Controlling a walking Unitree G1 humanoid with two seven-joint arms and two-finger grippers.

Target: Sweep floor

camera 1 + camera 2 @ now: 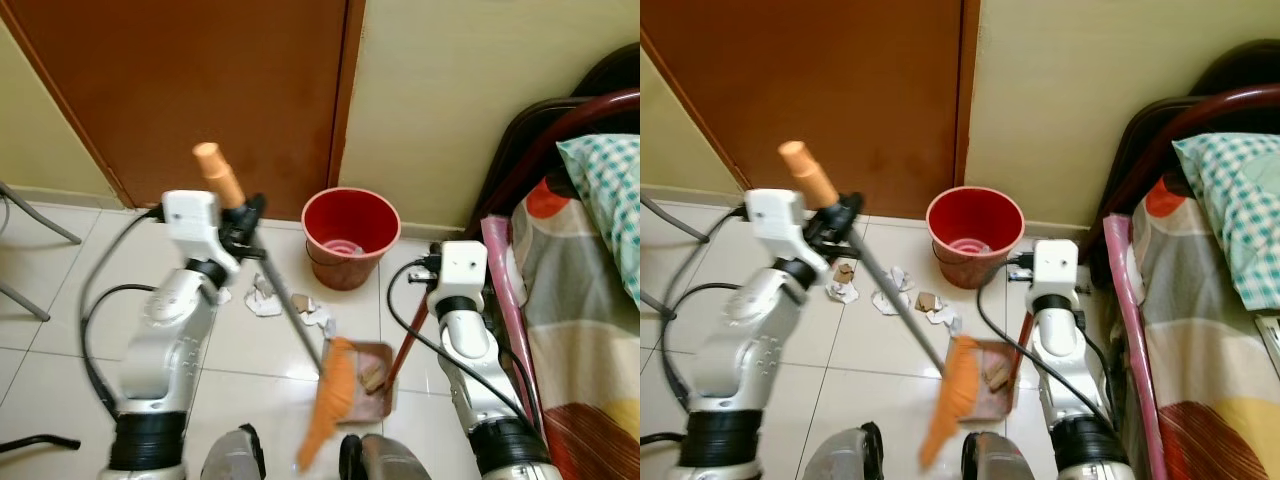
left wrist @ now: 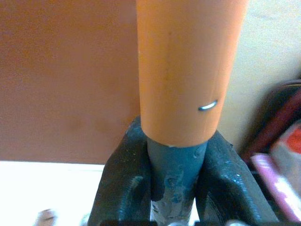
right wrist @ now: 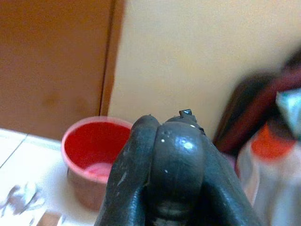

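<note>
- Left gripper (image 1: 243, 222) clenched on broom (image 1: 290, 318) shaft, below its orange cap.
- Bristles rest at dustpan (image 1: 368, 392), lower centre.
- Paper scraps (image 1: 264, 297) lie upper left of the bristles.
- Right gripper (image 3: 162, 155) closed around dustpan handle.

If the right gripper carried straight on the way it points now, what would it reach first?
Probably the cream wall, which is straight ahead beyond the right gripper in its wrist view; the red bucket is off to the lower left.
</note>
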